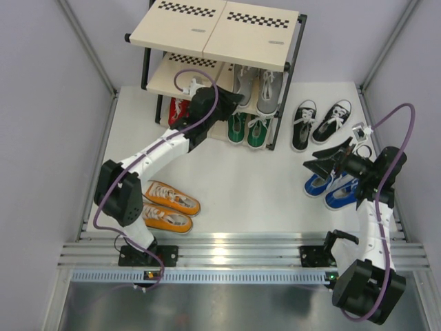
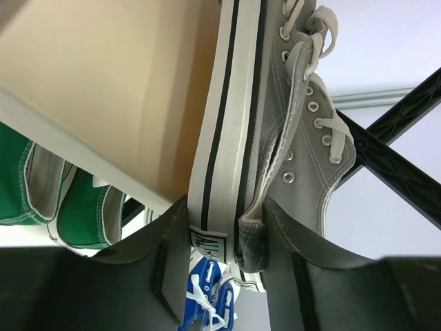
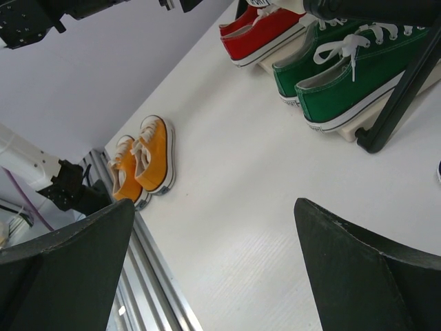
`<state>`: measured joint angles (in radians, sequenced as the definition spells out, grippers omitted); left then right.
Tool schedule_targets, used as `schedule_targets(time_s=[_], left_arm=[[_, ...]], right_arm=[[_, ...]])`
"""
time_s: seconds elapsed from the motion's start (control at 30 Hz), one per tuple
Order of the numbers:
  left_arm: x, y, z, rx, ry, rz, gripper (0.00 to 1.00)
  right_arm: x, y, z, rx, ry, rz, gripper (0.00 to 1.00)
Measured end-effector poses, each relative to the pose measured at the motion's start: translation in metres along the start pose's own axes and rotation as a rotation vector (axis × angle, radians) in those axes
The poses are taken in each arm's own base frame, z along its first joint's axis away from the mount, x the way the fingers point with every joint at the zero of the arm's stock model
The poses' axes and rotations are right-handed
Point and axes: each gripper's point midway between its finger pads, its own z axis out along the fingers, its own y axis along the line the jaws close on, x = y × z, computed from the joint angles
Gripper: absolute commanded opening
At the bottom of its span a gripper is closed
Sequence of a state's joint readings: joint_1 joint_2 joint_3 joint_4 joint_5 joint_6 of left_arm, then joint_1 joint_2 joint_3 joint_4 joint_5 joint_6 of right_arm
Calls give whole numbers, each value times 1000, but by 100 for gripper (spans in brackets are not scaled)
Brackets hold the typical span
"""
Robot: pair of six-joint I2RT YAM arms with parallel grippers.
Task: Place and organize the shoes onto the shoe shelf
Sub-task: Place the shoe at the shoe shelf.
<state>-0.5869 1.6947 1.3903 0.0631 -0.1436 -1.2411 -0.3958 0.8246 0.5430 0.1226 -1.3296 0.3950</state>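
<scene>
Since the middle tier is a tight slot under the top panel, grabbing the grey shoe (image 2: 303,124) by its heel makes sense to us: toe goes in first and the arm doesn't need to reach inside the shoe shelf (image 1: 213,27). In the left wrist view the left gripper (image 2: 231,252) is roughly half closed and clamped on that heel, one finger on the striped sole rubber and the other against the collar. From above, the shoe is in the upper middle of the frame on the shelf's right half, just beside its grey twin (image 1: 270,89), with the green pair (image 1: 240,127) and red pair (image 1: 178,110) a tier lower. We can't tell if its sole is fully down on the panel. The right gripper (image 3: 213,205) is spread wide with nothing between its fingers, hovering over the blue pair (image 1: 324,186) at the right of the top view, probably parked for the next pickup. The black pair (image 1: 303,125) and orange pair (image 1: 173,198) sit on the table.
</scene>
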Motion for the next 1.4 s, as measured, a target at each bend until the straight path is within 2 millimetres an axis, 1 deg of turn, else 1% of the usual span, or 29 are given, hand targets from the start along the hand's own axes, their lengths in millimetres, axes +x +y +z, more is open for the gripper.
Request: schedule_targets(time_s=[0.3, 0.47, 0.53, 0.63, 0.73, 0.83, 0.87, 0.97, 1.07, 1.1, 1.17, 1.2, 1.3, 1.33, 1.4], left_arm=[[3, 0, -7, -6, 5, -21, 0], [4, -6, -15, 0, 12, -20, 1], [5, -7, -17, 3, 15, -20, 5], [6, -7, -17, 2, 18, -21, 5], [7, -4, -17, -3, 22, -26, 8], [9, -2, -17, -6, 27, -34, 16], [9, -2, -17, -5, 29, -36, 23], [10, -3, -18, -4, 32, -41, 31], [10, -2, -18, -4, 36, -42, 36], [10, -3, -18, -3, 36, -44, 40], [10, -2, -18, -4, 37, -45, 44], [11, -2, -18, -4, 37, -45, 50], [12, -5, -19, 7, 49, -46, 59], [13, -7, -20, 12, 54, -46, 64], [15, -11, -22, 26, 61, -47, 65]], right_arm=[[0, 0, 0, 0, 0, 0, 99], [0, 0, 0, 0, 0, -1, 100], [0, 0, 0, 0, 0, 0, 99], [0, 0, 0, 0, 0, -1, 99], [0, 0, 0, 0, 0, -1, 99], [0, 0, 0, 0, 0, -1, 99], [0, 0, 0, 1, 0, -1, 100], [0, 0, 0, 1, 0, -1, 99], [0, 0, 0, 1, -1, -1, 99], [0, 0, 0, 1, -1, -1, 99], [0, 0, 0, 2, -1, -2, 99], [0, 0, 0, 2, -1, -2, 99], [0, -1, 0, 3, -2, -2, 99], [0, -1, 0, 4, -2, -2, 100], [0, -1, 0, 4, -2, -2, 99]])
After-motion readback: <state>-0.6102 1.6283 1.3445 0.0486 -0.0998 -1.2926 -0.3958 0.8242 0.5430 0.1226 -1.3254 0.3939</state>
